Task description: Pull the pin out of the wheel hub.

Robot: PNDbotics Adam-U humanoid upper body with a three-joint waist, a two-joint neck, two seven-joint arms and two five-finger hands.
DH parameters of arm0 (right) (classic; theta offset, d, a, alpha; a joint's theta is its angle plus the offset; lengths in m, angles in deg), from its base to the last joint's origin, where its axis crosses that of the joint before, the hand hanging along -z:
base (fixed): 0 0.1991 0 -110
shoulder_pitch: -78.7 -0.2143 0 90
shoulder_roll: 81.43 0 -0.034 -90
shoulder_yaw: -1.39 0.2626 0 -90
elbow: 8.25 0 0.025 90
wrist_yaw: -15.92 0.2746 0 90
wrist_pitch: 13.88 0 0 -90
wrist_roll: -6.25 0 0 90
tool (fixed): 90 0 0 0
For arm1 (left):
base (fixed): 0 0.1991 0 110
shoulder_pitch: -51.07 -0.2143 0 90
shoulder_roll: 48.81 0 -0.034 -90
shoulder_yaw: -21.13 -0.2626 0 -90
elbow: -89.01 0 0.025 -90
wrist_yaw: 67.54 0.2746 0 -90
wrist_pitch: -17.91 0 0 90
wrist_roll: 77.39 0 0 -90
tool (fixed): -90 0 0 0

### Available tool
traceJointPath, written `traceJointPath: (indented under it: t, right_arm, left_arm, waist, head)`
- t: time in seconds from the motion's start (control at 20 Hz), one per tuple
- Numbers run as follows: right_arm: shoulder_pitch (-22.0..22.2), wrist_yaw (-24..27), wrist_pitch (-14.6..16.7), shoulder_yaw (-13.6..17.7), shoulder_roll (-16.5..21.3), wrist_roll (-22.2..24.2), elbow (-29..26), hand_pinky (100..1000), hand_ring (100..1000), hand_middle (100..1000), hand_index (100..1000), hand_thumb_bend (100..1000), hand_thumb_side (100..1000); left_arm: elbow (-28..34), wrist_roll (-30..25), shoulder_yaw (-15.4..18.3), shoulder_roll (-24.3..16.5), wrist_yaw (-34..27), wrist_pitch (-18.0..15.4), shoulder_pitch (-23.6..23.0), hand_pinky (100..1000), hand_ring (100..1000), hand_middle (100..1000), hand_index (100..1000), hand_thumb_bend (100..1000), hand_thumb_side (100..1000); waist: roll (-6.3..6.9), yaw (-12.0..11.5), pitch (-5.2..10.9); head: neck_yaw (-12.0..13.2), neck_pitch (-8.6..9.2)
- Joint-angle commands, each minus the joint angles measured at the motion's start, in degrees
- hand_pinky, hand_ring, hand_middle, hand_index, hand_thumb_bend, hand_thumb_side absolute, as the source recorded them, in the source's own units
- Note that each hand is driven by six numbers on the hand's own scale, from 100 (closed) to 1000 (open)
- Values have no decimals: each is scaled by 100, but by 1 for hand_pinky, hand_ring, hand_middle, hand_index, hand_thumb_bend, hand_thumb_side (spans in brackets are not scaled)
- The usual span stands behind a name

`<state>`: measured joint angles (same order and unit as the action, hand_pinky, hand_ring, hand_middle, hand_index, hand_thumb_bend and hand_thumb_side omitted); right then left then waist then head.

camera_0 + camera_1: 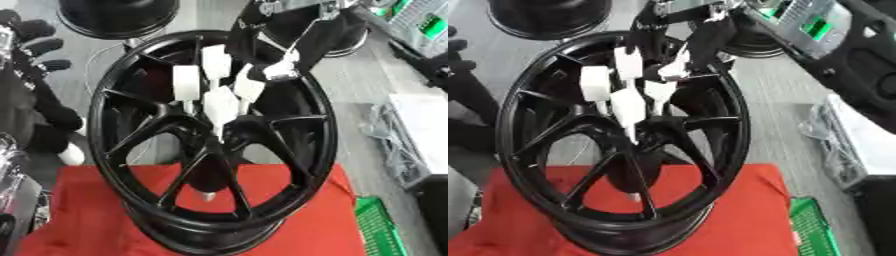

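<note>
Right hand point(229, 95), black fingers at the white pins on the black spoked alloy wheel hub point(114, 150) — whether pinching the pin, I cannot tell — could slip off

Lighting: even, bright, seemingly overhead. Glare: soft sheen on the black wheel hub point(210, 145) rim. Shadows: faint on the red cloth point(306, 220). Sharpness: soft throughout, white pieces point(219, 85) smeared.
</note>
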<state>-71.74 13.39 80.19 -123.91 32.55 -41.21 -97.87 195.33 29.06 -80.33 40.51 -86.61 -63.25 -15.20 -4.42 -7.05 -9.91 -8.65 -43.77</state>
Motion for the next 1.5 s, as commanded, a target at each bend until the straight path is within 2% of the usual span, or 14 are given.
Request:
traceJointPath:
  t: [0.05,0.3,0.55,0.7,1.5]
  right_arm:
    - [-48,-124,-83,101,0,-80,-36,783,653,627,822,193,430]
    - [64,-170,-106,153,-138,116,-53,784,661,635,827,199,413]
    - [48,-259,-104,166,-192,174,-115,782,660,633,824,226,471]
    - [-30,-303,-90,182,-227,190,-180,773,644,614,823,227,471]
    - [-77,-468,-252,160,-343,126,-264,747,614,586,819,232,461]
  left_arm:
    - [62,-12,15,-74,25,-9,28,677,761,703,720,165,735]
    - [51,4,29,-103,36,-17,-13,677,761,703,720,164,733]
    - [44,31,36,-132,46,-3,-36,675,762,701,717,159,737]
    - [43,46,39,-150,57,8,-45,675,762,701,717,158,738]
    - [48,51,34,-162,68,36,-46,673,765,700,716,157,741]
  waist:
    - [9,11,158]
    - [-7,44,193]
    - [11,78,178]
    - [21,97,160]
    - [35,101,126]
  head:
    - [-44,-35]
    - [-24,-35]
    - [117,-35]
    - [173,-35]
    - [206,-35]
